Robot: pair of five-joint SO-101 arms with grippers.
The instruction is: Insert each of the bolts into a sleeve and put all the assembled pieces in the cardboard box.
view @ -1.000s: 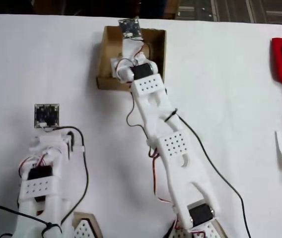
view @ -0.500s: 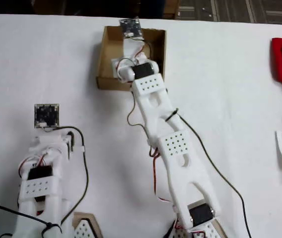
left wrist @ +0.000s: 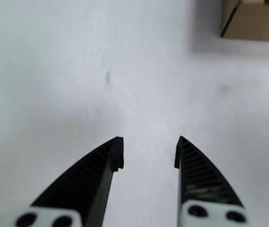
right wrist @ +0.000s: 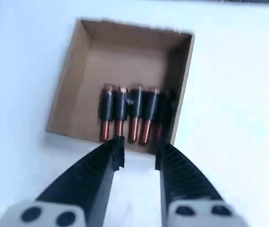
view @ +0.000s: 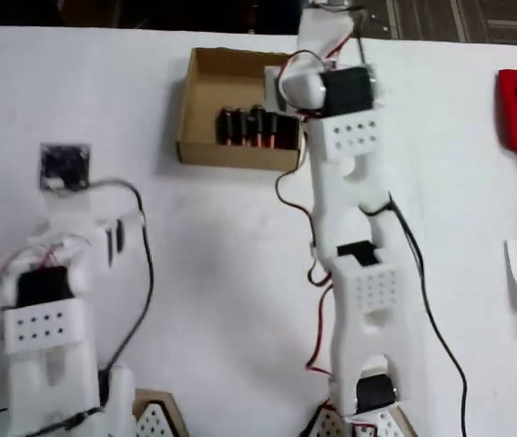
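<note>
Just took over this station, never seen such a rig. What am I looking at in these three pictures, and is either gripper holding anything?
These are two small robot arms at a white table: left arm, right arm. The high view looks down on both. Each wrist view looks along that arm's own gripper: the left gripper is open over bare table, the right gripper open and empty near the cardboard box, which holds a row of assembled pieces.
</note>
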